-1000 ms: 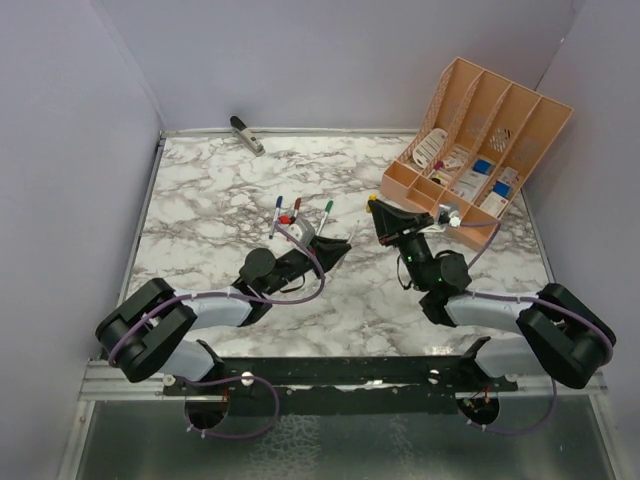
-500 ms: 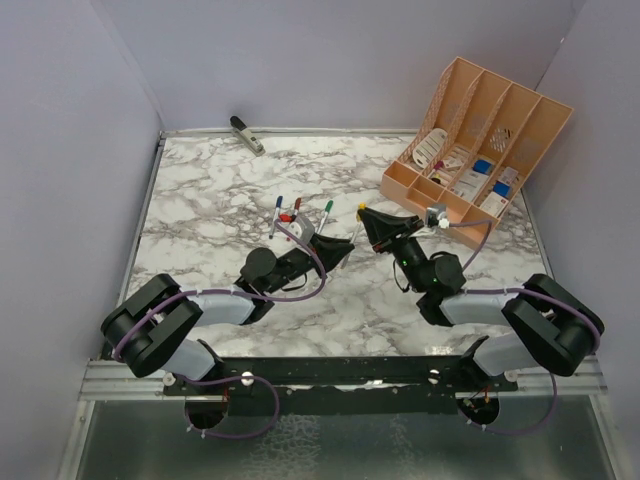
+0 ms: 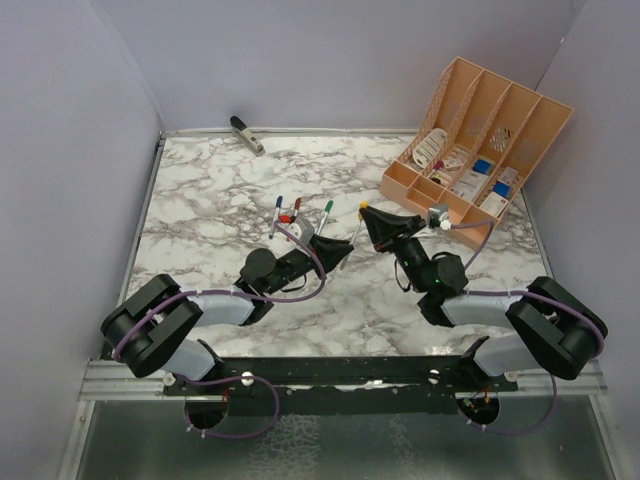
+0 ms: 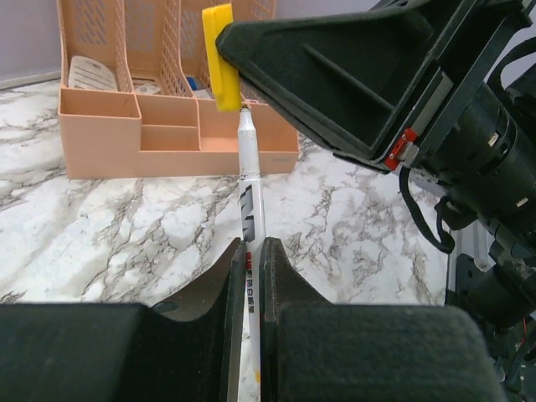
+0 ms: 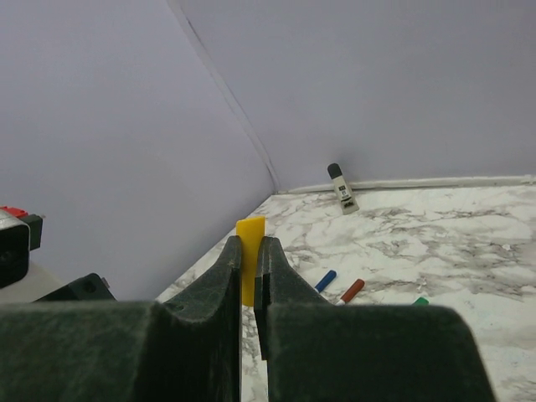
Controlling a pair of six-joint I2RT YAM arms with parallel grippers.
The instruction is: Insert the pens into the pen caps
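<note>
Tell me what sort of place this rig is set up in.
Probably a staged lab test cell: plain lavender walls box in a marble-patterned tabletop holding an orange desk organizer and loose pens.

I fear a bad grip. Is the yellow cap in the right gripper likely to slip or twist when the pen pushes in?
The yellow cap looks like smooth plastic and sticks out past the right gripper, so it may pivot. The pen, thin and held far from its tip by the left gripper, could wobble sideways.
</note>
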